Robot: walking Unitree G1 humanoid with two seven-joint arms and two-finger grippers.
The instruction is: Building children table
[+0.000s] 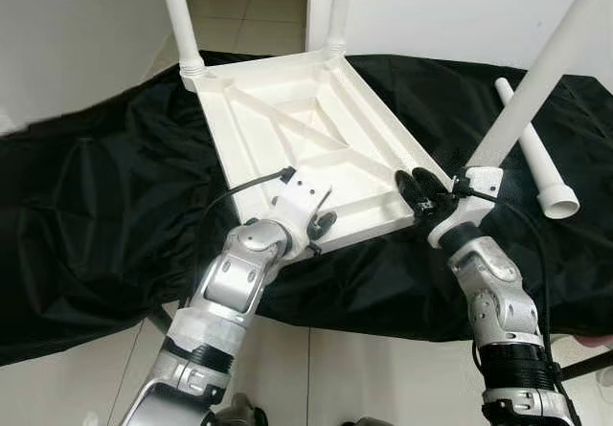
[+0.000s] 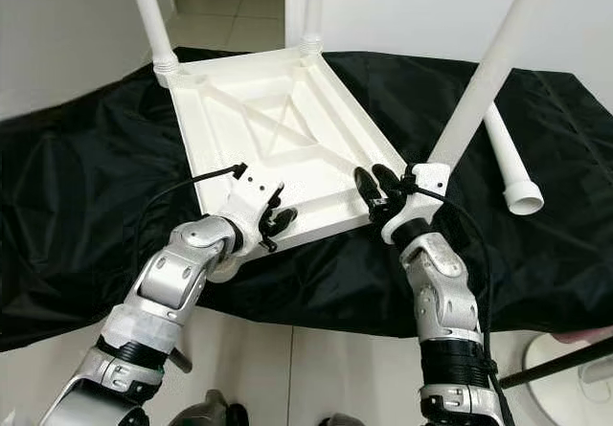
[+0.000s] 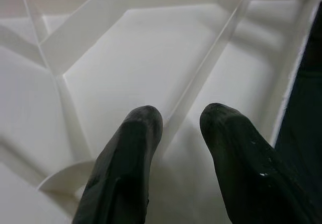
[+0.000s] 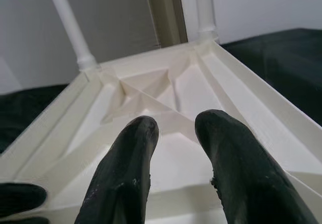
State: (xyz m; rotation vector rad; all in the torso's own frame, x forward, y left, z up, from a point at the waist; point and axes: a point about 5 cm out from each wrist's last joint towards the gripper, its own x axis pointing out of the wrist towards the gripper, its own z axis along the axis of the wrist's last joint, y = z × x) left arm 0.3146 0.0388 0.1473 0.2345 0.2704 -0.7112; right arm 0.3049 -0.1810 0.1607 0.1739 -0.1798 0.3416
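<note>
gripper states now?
Left gripper: open, empty, over the tabletop underside.
Right gripper: open, empty, at the near right corner beside a leg.

White walls flank a doorway beyond the black sheet; pale tiled floor lies before it.

a black cloth is spread, wrinkled, over a low surface, its front edge hanging above a pale tiled floor. lying directly on the cloth is a white plastic table top, turned upside down so its ribbed underside faces up. white legs stand up from its corners. to the right, apart from the table top, one loose white leg lies flat on the cloth, its wider end toward the front.
</note>
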